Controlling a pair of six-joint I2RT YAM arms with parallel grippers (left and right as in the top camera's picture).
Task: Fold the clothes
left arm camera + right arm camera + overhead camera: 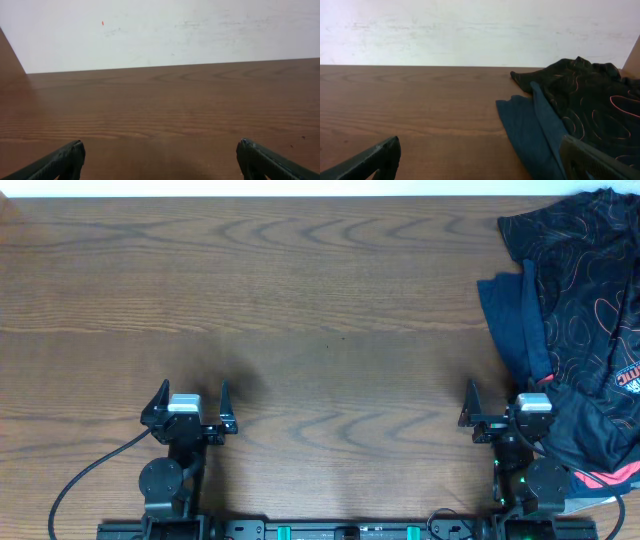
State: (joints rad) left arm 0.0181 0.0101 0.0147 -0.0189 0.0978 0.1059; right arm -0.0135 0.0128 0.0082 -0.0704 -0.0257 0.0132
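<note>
Both pairs of jaws stood wide apart, empty; the black jersey (590,95) and navy garment (525,120) lay by the right gripper's (480,146) right finger, well apart from the left gripper (160,147).

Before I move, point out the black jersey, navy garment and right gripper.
black jersey (585,280), overhead view, patterned body
navy garment (525,125), right wrist view, flat panel
right gripper (480,150), right wrist view, between fingertips

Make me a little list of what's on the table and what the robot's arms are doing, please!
table: brown wood
black jersey: crumpled and unfolded, on the right side
navy garment: partly under the jersey, sticking out on its left
left jaws: open, holding nothing, away from the clothes
right jaws: open, holding nothing, close beside the clothes
folding: not started yet
</note>
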